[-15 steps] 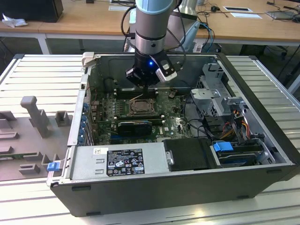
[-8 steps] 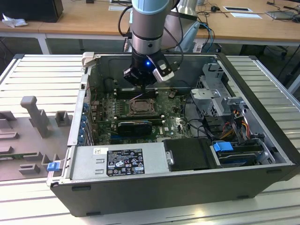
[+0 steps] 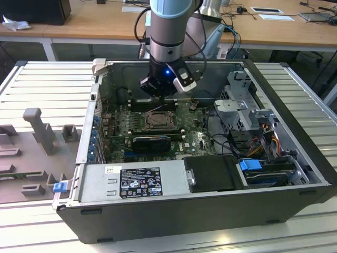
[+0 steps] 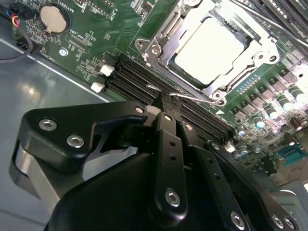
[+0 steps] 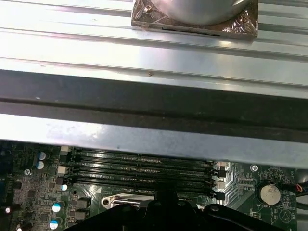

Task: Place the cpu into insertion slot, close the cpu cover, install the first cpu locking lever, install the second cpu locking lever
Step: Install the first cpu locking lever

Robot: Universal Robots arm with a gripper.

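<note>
- Exterior view: gripper (image 3: 164,94) sits upper centre of frame, inside the open PC case (image 3: 295,153), just above the far edge of the insertion slot (image 3: 158,120).
- Second wrist view: cpu (image 4: 208,49) already lies in the insertion slot, upper right of frame, pale metal top flat and square to the rim.
- cpu cover (image 4: 250,50) looks down over the chip, framing it w/ the window; can't tell if it's fully seated.
- Gripper's fingers (image 4: 169,126) are pressed together, nothing big betw. them. Tips sit right at a thin wire lever (image 4: 192,98) running along the near edge of the socket, centre of frame. Can't tell if the lever's hooked end is pinched or only touched.
- Judged step: a locking lever, so cpu placing + cover closing look done.
- Doing it well: keep tips low on the wire near its handle end, push down and sideways so it tucks under its retaining tab, no twisting.
- Watch the black memory slots (image 5: 139,166) just beside the lever; tips are close, easy to scrape.
- Steady press, no jerk: thin wire can spring out.
</note>
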